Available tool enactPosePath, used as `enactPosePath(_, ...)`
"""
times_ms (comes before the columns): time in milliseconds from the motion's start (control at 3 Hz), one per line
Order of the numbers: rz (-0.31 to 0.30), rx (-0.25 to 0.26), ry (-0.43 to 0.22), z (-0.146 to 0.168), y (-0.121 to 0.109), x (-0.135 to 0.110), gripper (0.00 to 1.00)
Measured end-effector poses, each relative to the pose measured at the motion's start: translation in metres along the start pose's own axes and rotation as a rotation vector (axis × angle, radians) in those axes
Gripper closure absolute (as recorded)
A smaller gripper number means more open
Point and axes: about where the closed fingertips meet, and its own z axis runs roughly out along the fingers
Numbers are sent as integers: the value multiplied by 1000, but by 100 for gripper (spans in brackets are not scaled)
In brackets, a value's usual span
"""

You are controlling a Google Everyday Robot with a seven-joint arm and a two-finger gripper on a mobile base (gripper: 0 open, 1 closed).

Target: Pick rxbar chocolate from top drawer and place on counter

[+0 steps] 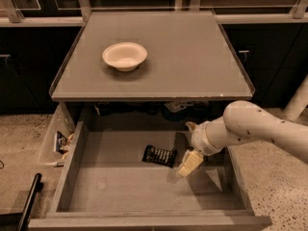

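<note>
Bar (160, 155): flat on the drawer (120, 189) floor, centre frame, not gripped.
Gripper (187, 147): just right of the bar, inside the drawer, spread and empty, likely lining up a grasp.
Counter (192, 57): upper frame, bowl (124, 56) on its left.

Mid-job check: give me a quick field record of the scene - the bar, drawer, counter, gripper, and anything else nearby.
rxbar chocolate: lying flat on the drawer floor, toward the back, near the middle
top drawer: pulled open below the counter
counter: bar not on it yet
white bowl: upright on the counter, left of centre
gripper: down inside the drawer, just right of the bar; contact cannot be told
clear tray: left of the drawer, holding small packets
</note>
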Motion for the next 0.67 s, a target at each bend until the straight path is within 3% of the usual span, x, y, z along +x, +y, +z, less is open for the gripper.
enactPosePath(333, 0, 0, 0, 0, 0, 0, 0)
enactPosePath(667, 2, -15, -43, 8, 4, -5, 0)
